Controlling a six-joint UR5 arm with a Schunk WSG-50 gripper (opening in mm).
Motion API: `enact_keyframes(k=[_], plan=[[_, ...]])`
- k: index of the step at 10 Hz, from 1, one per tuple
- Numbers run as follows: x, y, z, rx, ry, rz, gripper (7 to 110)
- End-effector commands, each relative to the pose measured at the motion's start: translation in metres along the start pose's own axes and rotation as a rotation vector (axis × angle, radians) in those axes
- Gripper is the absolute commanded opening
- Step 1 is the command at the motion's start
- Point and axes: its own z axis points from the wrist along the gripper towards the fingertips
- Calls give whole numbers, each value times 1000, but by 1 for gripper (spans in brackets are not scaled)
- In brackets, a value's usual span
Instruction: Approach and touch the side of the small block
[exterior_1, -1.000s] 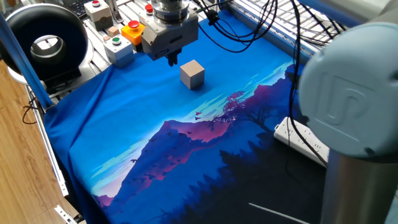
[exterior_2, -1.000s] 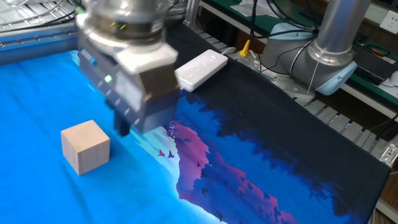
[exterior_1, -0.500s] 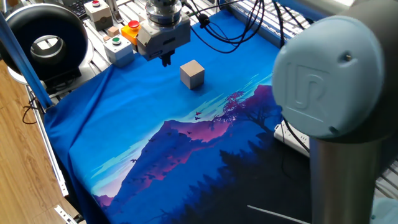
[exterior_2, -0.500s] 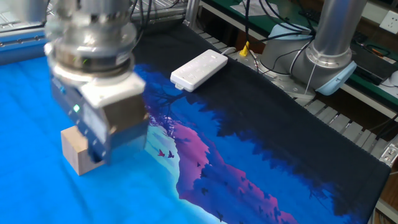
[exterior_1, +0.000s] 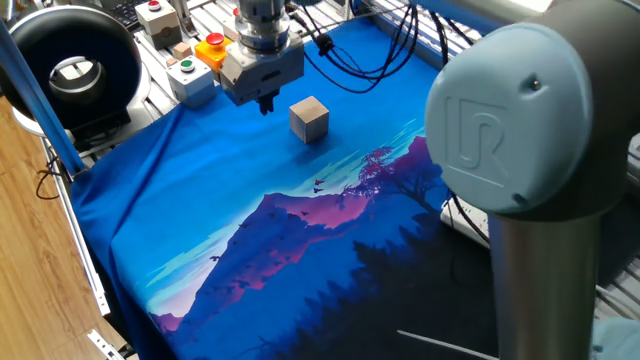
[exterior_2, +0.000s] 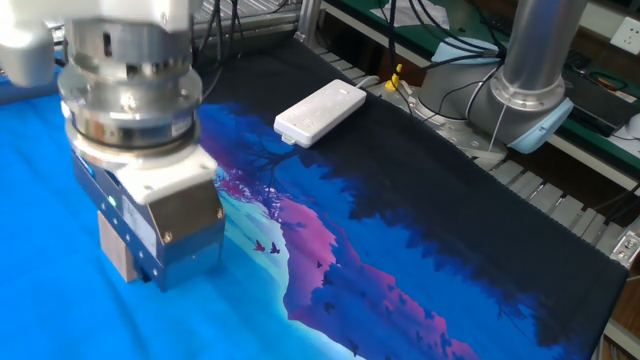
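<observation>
Small block (exterior_1: 309, 119): pale cube, upright on blue cloth (exterior_1: 220, 200) over tabletop, far-centre. End effector (exterior_1: 266, 103): just left of block, fingers together, holding nothing; contact indeterminate.

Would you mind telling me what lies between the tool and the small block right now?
Only bare blue cloth separates the tool from the small block in one fixed view; the other fixed view hides that gap.

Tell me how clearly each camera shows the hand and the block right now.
One fixed view: hand and small block both sharp, evenly lit, though the arm's blurred grey joint fills the right. The other fixed view: the hand's body looms close, hiding most of the block.
</observation>
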Motion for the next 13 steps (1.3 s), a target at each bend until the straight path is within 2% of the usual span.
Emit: enact_keyframes(k=[1, 3, 5, 11, 13], plan=[[16, -1, 11, -14, -1, 15, 7], [17, -3, 15, -21, -5, 12, 7], [16, -13, 25, -12, -21, -3, 7], [15, -28, 29, 13, -39, -14, 7], [16, -31, 31, 6, -43, -22, 7]])
